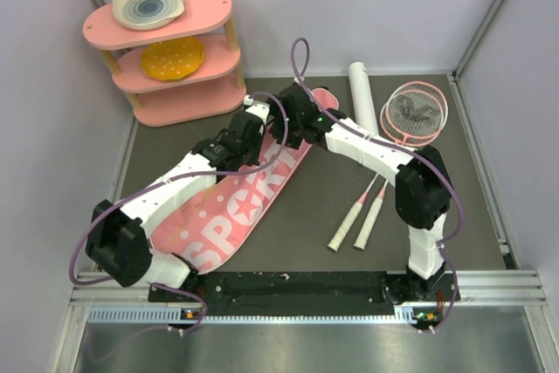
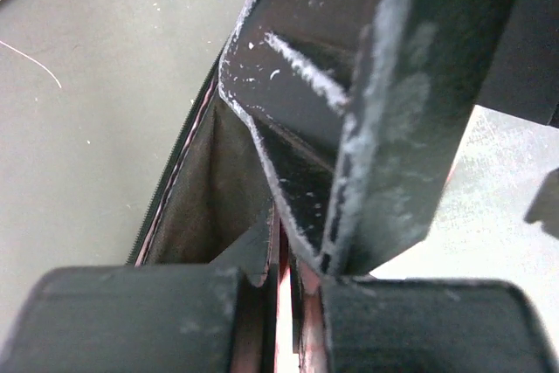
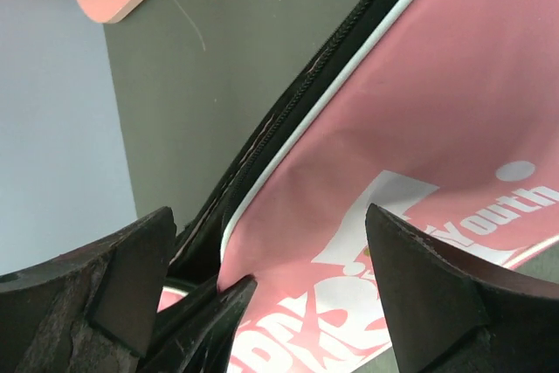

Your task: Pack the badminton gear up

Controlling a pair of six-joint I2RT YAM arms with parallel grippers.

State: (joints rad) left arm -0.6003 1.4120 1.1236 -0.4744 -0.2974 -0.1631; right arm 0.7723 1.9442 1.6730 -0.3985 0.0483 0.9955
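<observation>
White arms point(image 1: 175, 185), blk joints; purple cables point(image 1: 301, 40); scuffed blk left pincer point(image 2: 288, 321).

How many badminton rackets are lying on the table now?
2. The left racket and the right racket lie side by side, right of the pink bag; their heads overlap beside the white tube. The bag might hide more.

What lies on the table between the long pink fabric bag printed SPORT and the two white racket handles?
Nothing: in the top view, only bare dark tabletop separates the long pink SPORT bag from the two white racket handles.
</observation>
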